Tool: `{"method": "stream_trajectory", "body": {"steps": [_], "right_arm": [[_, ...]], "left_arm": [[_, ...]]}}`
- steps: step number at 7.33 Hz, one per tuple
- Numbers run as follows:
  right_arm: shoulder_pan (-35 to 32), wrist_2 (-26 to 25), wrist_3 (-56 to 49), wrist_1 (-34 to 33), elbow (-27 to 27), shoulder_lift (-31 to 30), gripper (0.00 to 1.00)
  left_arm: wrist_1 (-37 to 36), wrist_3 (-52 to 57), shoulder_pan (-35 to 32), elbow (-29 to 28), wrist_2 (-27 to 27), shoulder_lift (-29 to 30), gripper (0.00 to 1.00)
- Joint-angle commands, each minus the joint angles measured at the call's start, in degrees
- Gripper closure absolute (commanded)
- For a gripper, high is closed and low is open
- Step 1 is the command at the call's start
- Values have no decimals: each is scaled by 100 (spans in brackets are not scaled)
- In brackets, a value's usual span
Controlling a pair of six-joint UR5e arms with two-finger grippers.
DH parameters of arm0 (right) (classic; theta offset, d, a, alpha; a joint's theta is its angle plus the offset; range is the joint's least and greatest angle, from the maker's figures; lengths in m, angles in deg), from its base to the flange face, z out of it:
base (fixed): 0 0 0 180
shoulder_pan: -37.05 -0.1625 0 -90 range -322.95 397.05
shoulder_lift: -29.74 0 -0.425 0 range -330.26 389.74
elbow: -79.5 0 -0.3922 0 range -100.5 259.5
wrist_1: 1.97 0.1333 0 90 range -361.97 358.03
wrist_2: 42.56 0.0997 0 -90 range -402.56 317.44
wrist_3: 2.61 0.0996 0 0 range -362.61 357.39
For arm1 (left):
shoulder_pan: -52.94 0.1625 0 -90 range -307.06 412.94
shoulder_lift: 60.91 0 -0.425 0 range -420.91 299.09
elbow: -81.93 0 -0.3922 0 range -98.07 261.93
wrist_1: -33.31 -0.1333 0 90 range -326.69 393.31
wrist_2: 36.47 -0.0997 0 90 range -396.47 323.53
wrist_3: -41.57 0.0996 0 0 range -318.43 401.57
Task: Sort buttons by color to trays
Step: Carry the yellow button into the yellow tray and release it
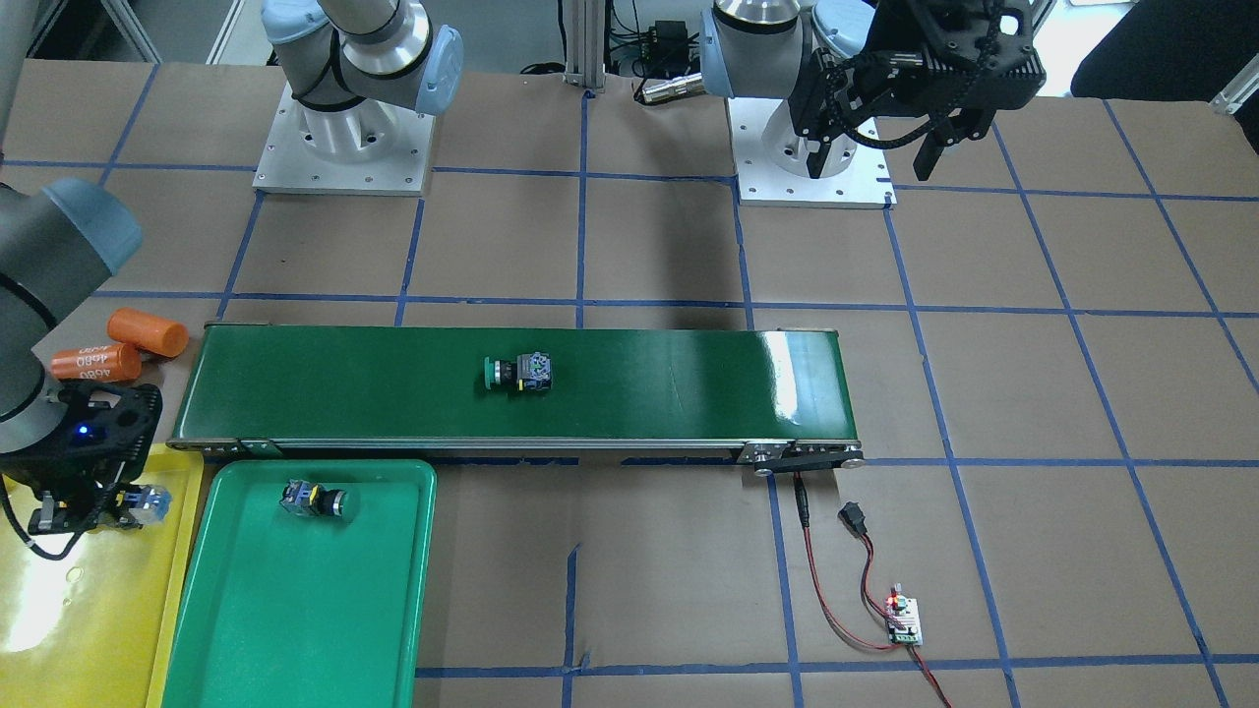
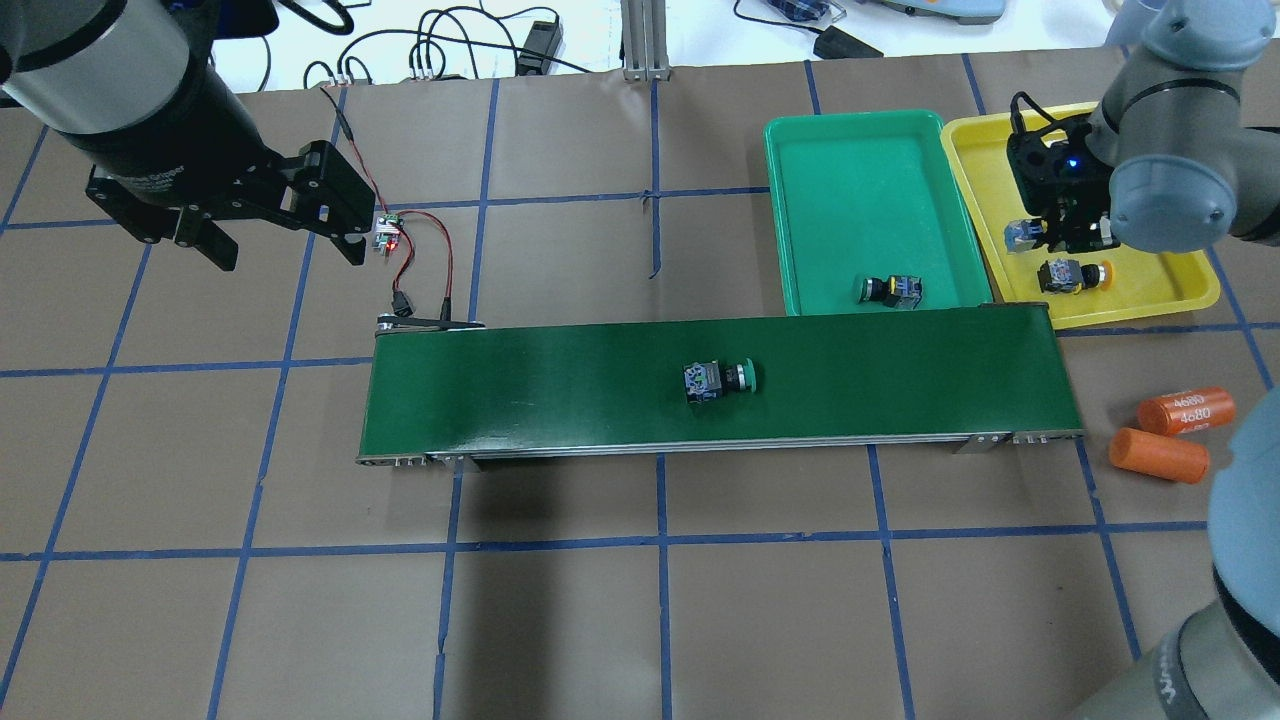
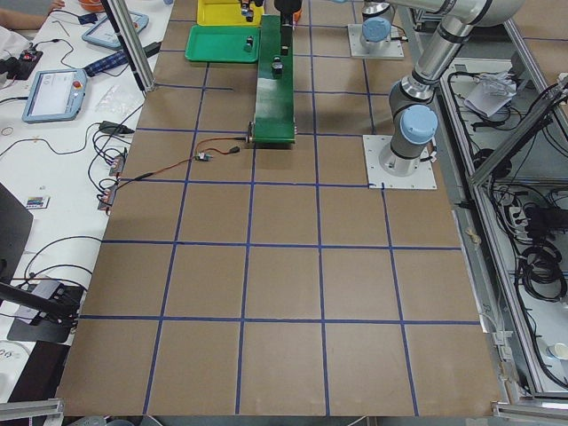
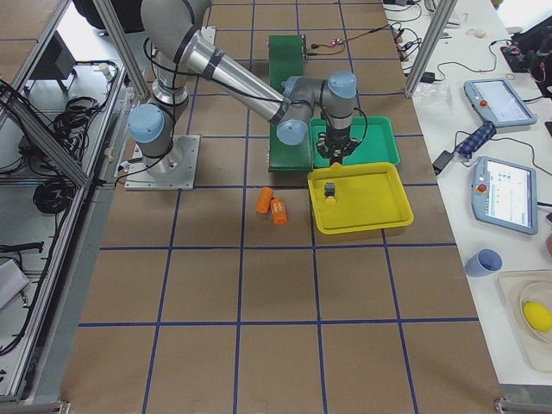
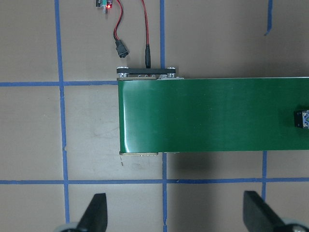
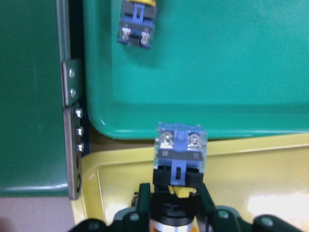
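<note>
Your right gripper [image 6: 170, 193] pinches the yellow button [image 6: 179, 150] behind its cap, over the yellow tray [image 6: 251, 164]. Probably light, rigid, slick plastic. Meanwhile your left gripper [image 5: 175, 202] gapes wide, empty.

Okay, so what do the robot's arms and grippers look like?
The left arm and right arm are silver-grey tubes with pale blue joint caps. The left gripper and right gripper are black two-finger units; the right one shows a small blue light and a looping black cable.
</note>
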Motion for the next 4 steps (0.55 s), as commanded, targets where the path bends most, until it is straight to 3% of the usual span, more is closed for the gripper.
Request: {"method": "stream_trajectory", "body": {"steps": [1,2,4], "right_arm": [[404,258,-418,-182,-5,195,61],[405,400,-365,-173,-5,169,15],[361,506,-347,-103,47,-31,9]], "left_arm": [[-7,-8,3,38,4,-4,0],[-15,-8,3,47,4,-4,0],[-33,-8,3,38,13,-4,0]]}}
